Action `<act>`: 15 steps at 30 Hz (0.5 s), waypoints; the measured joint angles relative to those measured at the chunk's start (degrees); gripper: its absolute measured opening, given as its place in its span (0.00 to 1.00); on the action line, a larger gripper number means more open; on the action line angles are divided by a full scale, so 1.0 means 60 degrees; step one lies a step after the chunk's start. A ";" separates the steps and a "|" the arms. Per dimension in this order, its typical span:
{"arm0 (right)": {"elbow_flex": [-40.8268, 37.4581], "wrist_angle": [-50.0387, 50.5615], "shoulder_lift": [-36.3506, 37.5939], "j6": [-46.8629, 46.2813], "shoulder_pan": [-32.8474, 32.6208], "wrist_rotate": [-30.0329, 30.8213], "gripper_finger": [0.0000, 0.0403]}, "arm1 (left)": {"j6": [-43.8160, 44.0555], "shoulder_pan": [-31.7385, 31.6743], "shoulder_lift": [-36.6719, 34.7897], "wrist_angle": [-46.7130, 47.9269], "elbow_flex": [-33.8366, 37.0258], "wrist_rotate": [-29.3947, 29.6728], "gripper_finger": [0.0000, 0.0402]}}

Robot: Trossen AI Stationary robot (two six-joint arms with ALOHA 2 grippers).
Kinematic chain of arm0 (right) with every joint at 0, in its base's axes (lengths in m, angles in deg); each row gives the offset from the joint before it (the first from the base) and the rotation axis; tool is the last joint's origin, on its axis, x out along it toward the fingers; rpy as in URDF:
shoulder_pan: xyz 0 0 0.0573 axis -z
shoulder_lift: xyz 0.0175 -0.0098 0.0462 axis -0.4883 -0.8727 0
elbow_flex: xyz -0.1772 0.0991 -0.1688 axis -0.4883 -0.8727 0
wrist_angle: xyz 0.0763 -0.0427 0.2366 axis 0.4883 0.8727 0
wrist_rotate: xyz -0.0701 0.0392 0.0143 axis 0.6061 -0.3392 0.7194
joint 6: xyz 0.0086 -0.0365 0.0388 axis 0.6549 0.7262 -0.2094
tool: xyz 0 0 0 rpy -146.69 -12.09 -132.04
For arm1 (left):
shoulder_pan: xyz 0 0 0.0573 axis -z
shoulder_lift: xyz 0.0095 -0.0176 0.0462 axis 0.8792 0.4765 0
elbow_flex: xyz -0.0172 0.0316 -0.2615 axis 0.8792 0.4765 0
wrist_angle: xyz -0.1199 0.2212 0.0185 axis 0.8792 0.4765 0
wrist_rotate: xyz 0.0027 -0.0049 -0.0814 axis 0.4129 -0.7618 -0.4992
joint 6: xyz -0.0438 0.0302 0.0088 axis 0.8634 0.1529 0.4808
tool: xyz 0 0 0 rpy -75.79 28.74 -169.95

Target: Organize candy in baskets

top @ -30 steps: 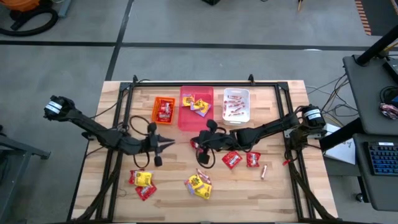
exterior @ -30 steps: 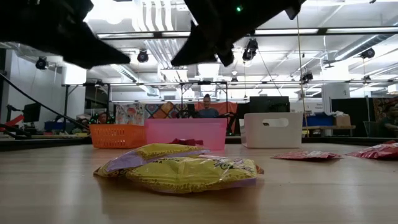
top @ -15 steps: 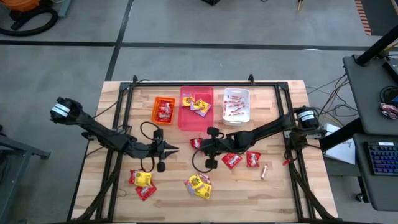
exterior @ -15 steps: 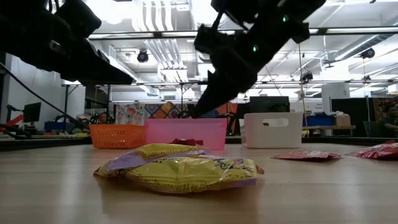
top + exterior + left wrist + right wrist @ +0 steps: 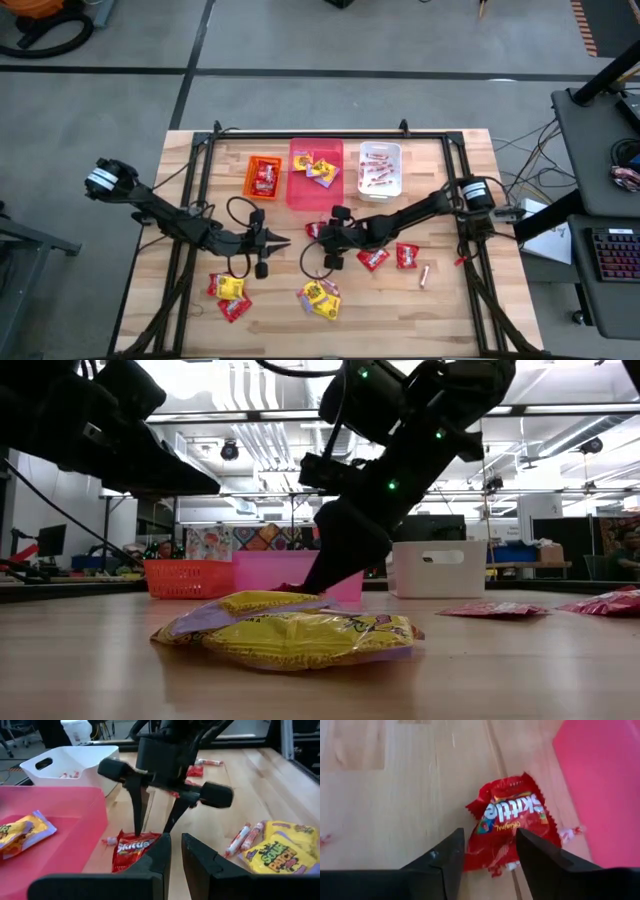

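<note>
Red candy packet (image 5: 512, 827) lies flat on the wooden surface (image 5: 450, 300) at the middle of the high view, just beside the pink basket (image 5: 316, 175). Right hand (image 5: 318, 236) is lowered over it, fingers spread wide to either side, gripping nothing. Left hand (image 5: 283, 241) hangs nearby to its left, fingers narrow and empty. Orange basket (image 5: 263, 177) and white basket (image 5: 380, 169) flank the pink one; more candy (image 5: 320, 296) lies lower centre.
</note>
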 joint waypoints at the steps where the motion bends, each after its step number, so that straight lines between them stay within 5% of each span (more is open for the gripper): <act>1: 0.0007 0.0016 -0.0045 -0.0076 0.0023 -0.0003 0.41 | 0.0019 0.0000 0.0009 -0.0062 0.0000 -0.0021 0.07; 10: 0.0024 -0.0023 -0.0328 -0.0046 0.0114 -0.0098 0.08 | 0.0211 0.0001 0.0013 -0.0077 0.0000 -0.0010 0.07; 15: 0.0091 0.0185 -0.0204 0.0148 -0.0012 -0.0063 0.03 | 0.1078 -0.0002 0.0013 -0.0076 0.0000 0.0268 0.08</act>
